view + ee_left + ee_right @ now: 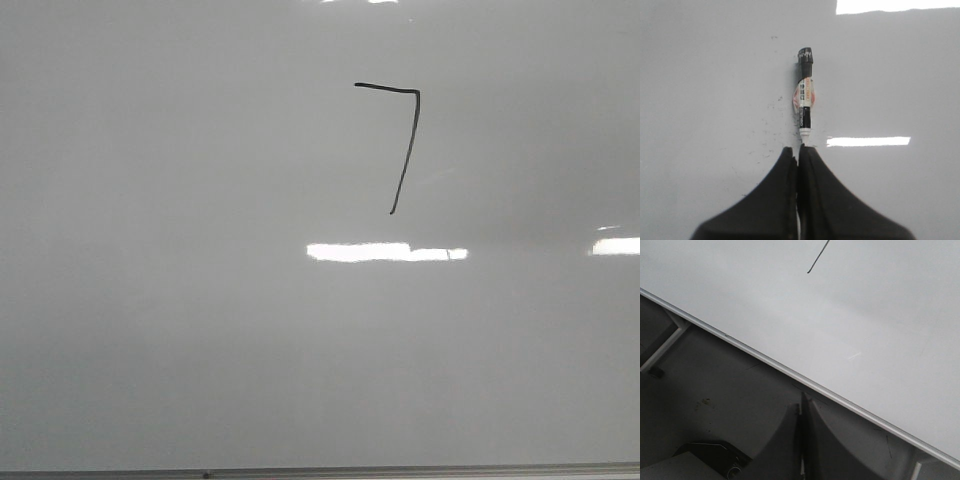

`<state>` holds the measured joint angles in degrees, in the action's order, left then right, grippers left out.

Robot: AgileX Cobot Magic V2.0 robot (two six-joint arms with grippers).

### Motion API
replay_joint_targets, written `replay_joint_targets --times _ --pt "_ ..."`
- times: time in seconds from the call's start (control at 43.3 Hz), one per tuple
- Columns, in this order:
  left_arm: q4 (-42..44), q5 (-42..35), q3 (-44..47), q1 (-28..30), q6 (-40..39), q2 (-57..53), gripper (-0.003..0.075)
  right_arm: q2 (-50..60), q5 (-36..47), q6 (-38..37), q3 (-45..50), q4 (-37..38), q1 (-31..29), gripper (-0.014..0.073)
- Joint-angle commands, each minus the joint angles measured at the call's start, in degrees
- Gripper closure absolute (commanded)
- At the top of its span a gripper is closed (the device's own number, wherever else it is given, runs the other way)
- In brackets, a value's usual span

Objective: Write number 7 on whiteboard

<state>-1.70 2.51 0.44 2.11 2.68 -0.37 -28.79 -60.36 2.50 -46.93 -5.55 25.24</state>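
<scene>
The number 7 stands in thin black ink on the whiteboard, upper middle in the front view. No gripper shows in that view. In the left wrist view my left gripper is shut with nothing in it, and a marker lies on the board, its narrow white end just ahead of the fingertips. The marker's black far end points out over the whiteboard. My right gripper is shut with nothing in it, over a dark surface just off the whiteboard. The lower end of the 7's downstroke shows there.
A thin metal edge strip borders the board on the near side and runs diagonally in the right wrist view. Bright glare patches lie on the board. Small ink specks dot it near the marker. A grey frame bar lies beside the board.
</scene>
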Motion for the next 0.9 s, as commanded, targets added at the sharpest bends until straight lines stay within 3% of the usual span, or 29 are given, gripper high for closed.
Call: replay_joint_targets --times 0.0,0.878 --pt "-0.55 -5.61 0.67 -0.51 -0.13 -0.86 0.0741 -0.26 3.59 0.31 -1.22 0.40 -0.39 0.0661" --pt "-0.55 -5.61 0.67 -1.52 -0.13 -0.75 0.0741 -0.26 3.59 0.31 -1.22 0.40 -0.39 0.0661"
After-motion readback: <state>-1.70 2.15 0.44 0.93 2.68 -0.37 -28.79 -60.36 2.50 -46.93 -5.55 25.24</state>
